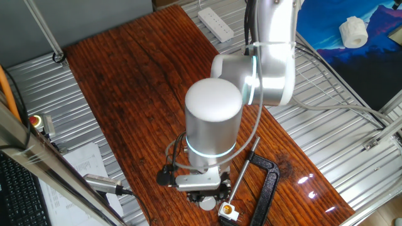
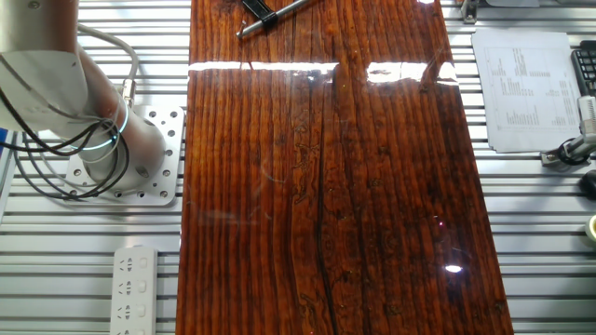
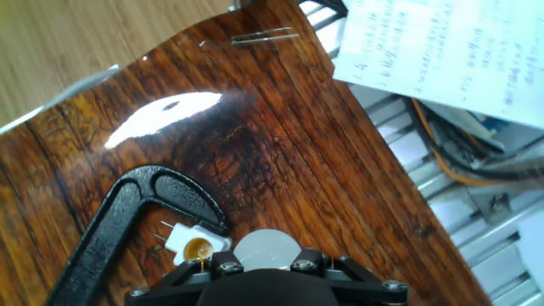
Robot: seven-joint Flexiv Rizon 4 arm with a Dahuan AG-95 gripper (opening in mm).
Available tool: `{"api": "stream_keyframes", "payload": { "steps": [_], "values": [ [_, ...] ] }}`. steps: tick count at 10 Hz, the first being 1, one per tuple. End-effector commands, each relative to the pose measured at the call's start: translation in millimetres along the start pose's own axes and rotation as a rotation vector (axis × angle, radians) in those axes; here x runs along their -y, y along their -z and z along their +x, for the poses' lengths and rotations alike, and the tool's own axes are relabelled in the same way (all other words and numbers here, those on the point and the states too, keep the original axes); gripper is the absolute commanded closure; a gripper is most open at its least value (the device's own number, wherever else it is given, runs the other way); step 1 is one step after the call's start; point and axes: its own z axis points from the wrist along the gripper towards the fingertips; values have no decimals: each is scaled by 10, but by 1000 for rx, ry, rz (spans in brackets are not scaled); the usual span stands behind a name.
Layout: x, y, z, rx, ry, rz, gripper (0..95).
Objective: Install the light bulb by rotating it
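In the hand view the light bulb [image 3: 267, 246] shows as a white rounded dome between my two black fingers [image 3: 223, 269]. My gripper [image 3: 265, 260] is shut on it, just above the wooden table. Its screw base is hidden. Just left of the bulb sits a small white socket [image 3: 197, 244] with a brass-coloured hole, held at the jaw of a black clamp [image 3: 127, 223]. In one fixed view the gripper [image 1: 207, 198] hangs low over the table's near end beside the socket [image 1: 228, 213] and the clamp [image 1: 269, 182]; the bulb shows there as a pale disc between the fingers.
A printed paper sheet [image 3: 442, 51] lies off the table's edge over metal slats [image 3: 476, 212] and cables. A white power strip [image 1: 215, 24] lies at the far end. The clamp's screw rod [image 1: 242, 171] runs beside the arm. The arm base [image 2: 112, 140] stands left of the wooden table [image 2: 326, 186].
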Motion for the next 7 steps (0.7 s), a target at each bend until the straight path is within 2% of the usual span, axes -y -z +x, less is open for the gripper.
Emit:
{"api": "stream_keyframes", "payload": {
  "steps": [1,3,4,5,7],
  "values": [
    [-92,-1,-191,-4,-16,-3,760],
    [-192,9,-274,1,-14,-8,760],
    [-232,-4,-282,-1,-10,-6,760],
    [-281,-48,-267,12,7,-6,760],
    [-373,-131,-291,75,-2,-14,760]
  ]
}}
